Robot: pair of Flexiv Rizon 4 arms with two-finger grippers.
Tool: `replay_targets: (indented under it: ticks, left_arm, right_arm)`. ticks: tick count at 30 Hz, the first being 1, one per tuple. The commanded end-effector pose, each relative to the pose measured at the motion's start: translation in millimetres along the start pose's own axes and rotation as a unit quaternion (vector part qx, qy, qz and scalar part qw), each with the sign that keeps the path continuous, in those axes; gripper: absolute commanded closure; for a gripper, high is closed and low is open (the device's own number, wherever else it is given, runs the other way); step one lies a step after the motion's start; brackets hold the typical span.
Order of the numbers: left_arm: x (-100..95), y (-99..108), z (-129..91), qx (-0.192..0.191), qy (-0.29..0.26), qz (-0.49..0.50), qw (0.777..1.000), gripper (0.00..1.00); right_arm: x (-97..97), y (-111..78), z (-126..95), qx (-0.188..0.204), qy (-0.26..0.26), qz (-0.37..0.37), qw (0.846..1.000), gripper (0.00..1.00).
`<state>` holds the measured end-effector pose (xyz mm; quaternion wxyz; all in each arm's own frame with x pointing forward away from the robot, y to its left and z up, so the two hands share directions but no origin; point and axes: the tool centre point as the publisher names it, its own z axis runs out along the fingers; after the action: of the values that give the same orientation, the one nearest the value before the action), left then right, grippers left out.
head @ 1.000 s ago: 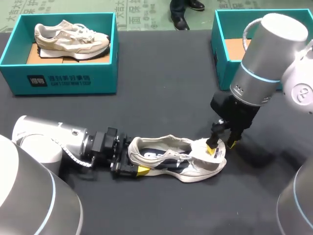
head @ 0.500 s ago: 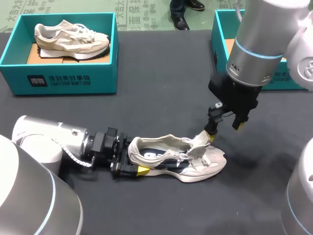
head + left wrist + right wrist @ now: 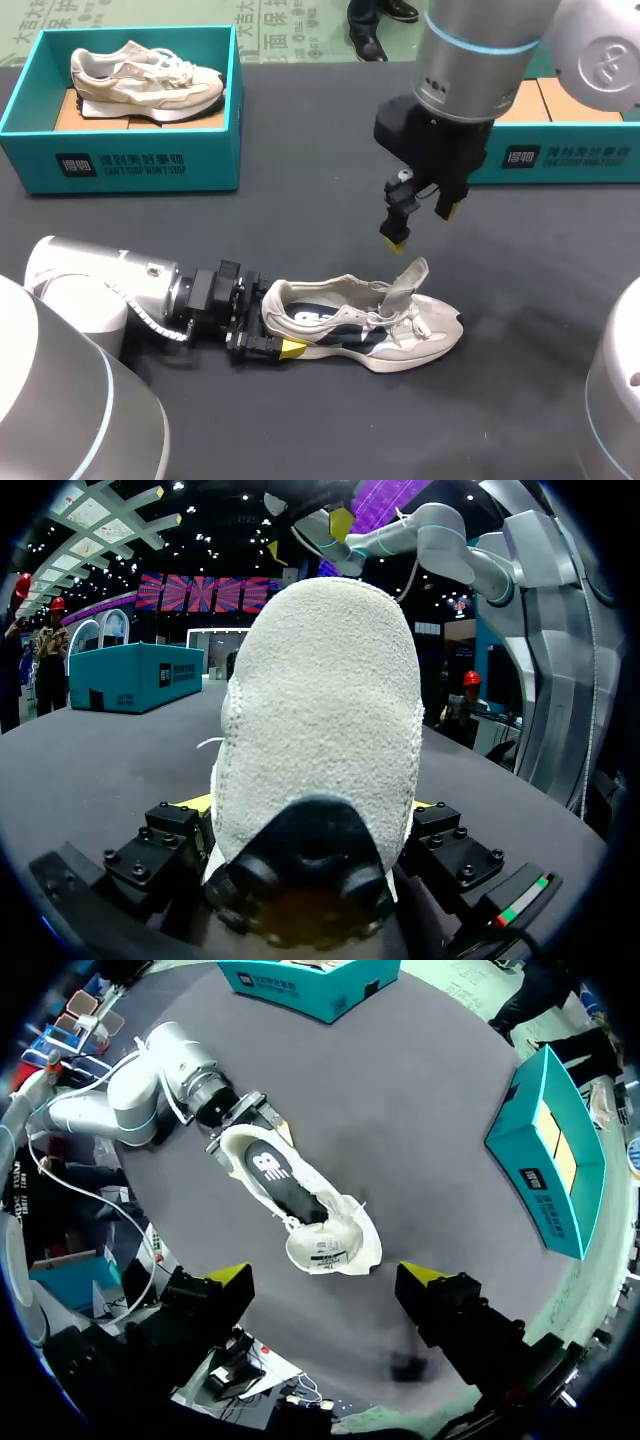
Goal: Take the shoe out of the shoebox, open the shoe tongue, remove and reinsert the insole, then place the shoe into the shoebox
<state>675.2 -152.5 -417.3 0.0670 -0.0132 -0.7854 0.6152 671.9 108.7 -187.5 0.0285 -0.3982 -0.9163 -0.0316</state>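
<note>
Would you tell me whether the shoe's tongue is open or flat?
Open: the tongue stands up from the shoe, baring the insole.

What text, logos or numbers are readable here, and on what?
left shoebox, front wall: white logo block and two lines of print, too small to read reliably.
right shoebox, front wall: the same kind of print, blurred.
insole of the shoe: white logo mark, no legible words.
tongue: label with dark print, too small to read.
Numbers or signs: none legible.
</note>
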Motion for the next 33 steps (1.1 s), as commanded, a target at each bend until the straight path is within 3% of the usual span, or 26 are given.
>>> replay_targets:
  ticks: [1, 3, 8, 11, 14, 16, 29, 33]
  left_arm:
    - [1.0, 0.5, -0.5, -0.001, -0.001, 0.0, 1.0, 1.0]
    - [1.0, 0.5, -0.5, -0.001, -0.001, 0.0, 1.0, 1.0]
    - [1.0, 0.5, -0.5, -0.001, -0.001, 0.0, 1.0, 1.0]
    - [1.0, 0.5, -0.5, -0.001, -0.001, 0.0, 1.0, 1.0]
    - [1.0, 0.5, -0.5, -0.001, -0.001, 0.0, 1.0, 1.0]
    - [1.0, 0.5, -0.5, -0.001, -0.001, 0.0, 1.0, 1.0]
    - [1.0, 0.5, -0.5, -0.001, -0.001, 0.0, 1.0, 1.0]
    - [1.0, 0.5, -0.5, -0.001, -0.001, 0.0, 1.0, 1.0]
  right_arm:
    - [16.7, 34.8, 3.1, 0.044, -0.048, -0.044, 0.997, 0.33]
    - [22.7, 43.7, 2.4, 0.05, -0.055, -0.072, 0.995, 0.5]
    - [32.1, 60.1, 3.7, 0.054, -0.058, -0.13, 0.988, 0.59]
    - [37.5, 68.2, 8.7, 0.054, -0.05, -0.166, 0.983, 1.0]
    - [44.0, 71.7, 14.2, 0.037, -0.042, -0.209, 0.976, 1.0]
    - [53.4, 71.6, 21.9, 0.041, -0.041, -0.266, 0.962, 1.0]
    - [53.4, 71.6, 21.9, 0.041, -0.041, -0.266, 0.962, 1.0]
    - [59.7, 62.5, 35.8, 0.047, -0.044, -0.302, 0.951, 1.0]
